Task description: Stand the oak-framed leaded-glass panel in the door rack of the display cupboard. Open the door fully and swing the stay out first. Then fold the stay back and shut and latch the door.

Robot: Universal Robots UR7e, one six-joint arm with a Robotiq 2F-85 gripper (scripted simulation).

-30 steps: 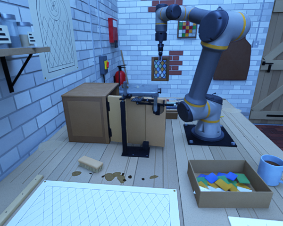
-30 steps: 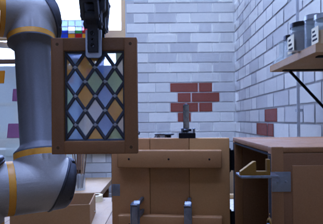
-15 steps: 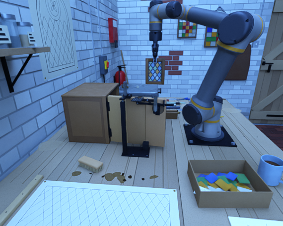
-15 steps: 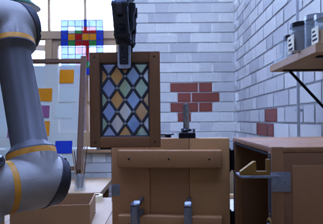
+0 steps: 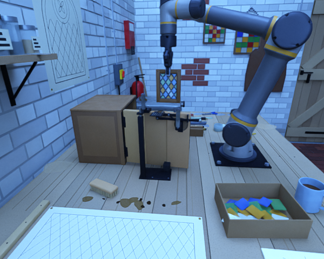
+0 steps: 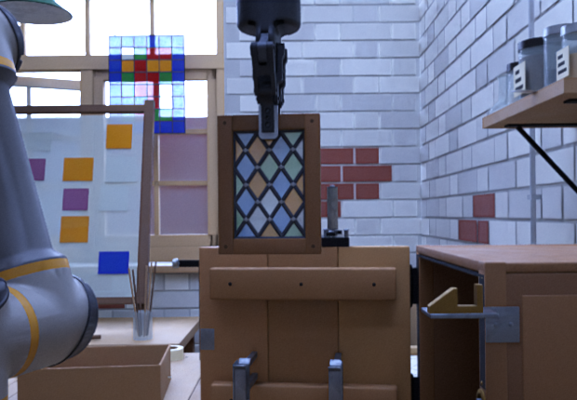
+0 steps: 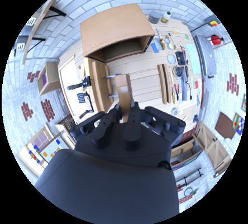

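Note:
My gripper (image 5: 167, 73) (image 6: 268, 128) (image 7: 126, 107) hangs straight down above the open cupboard door (image 5: 156, 137) (image 6: 304, 320). Under it the oak-framed leaded-glass panel (image 5: 168, 86) (image 6: 269, 184) (image 7: 124, 89) hangs upright, its lower edge level with the top of the door. The door stands swung wide from the display cupboard (image 5: 102, 128) (image 6: 511, 320) (image 7: 117, 31), and its rack rail (image 6: 302, 283) faces the second side camera. A black stay (image 5: 170, 115) reaches across the door's top to a black post (image 5: 141, 142). My gripper is closed on the top rail of the panel's frame.
The black post stands on a base plate (image 5: 155, 174) in front of the door. A brush (image 5: 103, 187), a box of glass pieces (image 5: 261, 209) and a blue mug (image 5: 311, 194) lie nearer on the bench. Tools (image 7: 178, 73) lie beyond the door.

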